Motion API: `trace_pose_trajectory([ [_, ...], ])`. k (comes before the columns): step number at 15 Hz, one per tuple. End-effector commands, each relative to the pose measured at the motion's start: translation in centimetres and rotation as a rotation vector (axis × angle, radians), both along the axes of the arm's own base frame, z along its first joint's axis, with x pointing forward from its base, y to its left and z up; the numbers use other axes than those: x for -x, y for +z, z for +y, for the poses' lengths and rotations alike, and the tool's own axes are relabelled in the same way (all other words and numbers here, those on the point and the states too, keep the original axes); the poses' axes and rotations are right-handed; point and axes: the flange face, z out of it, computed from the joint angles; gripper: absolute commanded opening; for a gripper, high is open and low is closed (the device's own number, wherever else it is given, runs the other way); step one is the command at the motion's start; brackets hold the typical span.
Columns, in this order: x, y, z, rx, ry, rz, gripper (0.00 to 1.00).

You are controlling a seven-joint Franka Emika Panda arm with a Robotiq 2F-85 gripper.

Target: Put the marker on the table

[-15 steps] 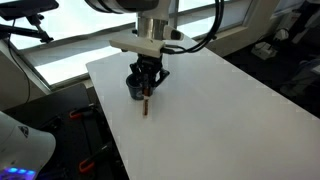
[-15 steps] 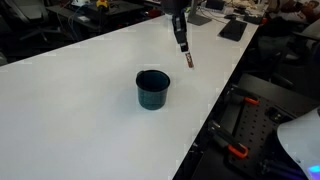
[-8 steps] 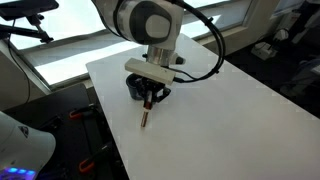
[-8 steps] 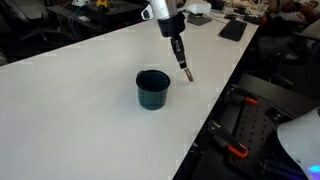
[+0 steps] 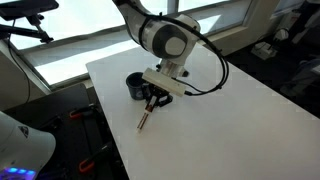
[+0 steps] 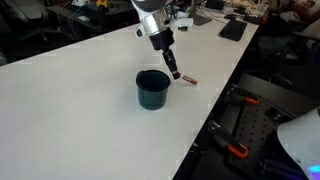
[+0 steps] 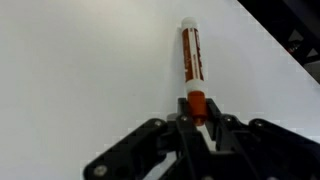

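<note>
We see a plain white tabletop (image 7: 80, 70); our tool (image 7: 198, 116) clamps the white, orange-ended marker (image 7: 190, 55), which points toward twelve o'clock.

arm (image 5: 165, 38) bent low | tool (image 7: 197, 120) tilted | jaws closed

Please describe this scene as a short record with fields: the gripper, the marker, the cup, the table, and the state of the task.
gripper: gripper shut on the marker's orange end
marker: marker tilted low over the table, free end near the surface; contact unclear
cup: cup upright, beside the marker, not touching it
table: table white, bears the cup
task state: marker not yet released
</note>
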Motion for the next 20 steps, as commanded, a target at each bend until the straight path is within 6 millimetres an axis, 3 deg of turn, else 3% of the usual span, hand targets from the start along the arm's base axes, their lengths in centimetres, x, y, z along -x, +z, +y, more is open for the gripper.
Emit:
trace_pose_trajectory([
  [1,-1.9,-1.3,0.2,-0.029,-0.021,0.061,0.05],
  [6,-3.2,-2.3,0.5,-0.023,-0.024,0.092,0.05],
  [7,-3.2,-2.3,0.5,-0.02,-0.029,0.106,0.45],
  [8,-3.3,-2.3,0.5,-0.016,-0.025,0.113,0.47],
  [9,-2.7,-2.6,0.1,-0.009,-0.013,0.09,0.28],
  [12,-3.0,-2.7,0.1,-0.008,-0.014,0.097,0.47],
  [20,-3.0,-2.8,0.1,-0.008,-0.014,0.098,0.48],
])
